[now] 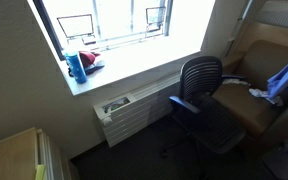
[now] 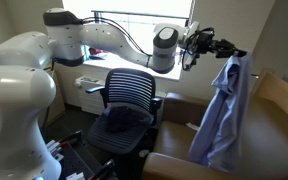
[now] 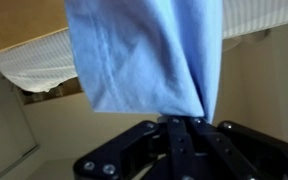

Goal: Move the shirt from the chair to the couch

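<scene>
Over the couch (image 2: 280, 98), limp pale-blue shirt (image 2: 224, 110)

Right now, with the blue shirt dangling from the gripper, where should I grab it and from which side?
Probably the gathered bunch just under the gripper, where the blue shirt narrows to one thick fold. Come from the couch side; the arm and office chair crowd the other.

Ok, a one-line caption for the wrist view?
Tool pinching the bunched blue shirt, its cloth filling the upper frame.
</scene>
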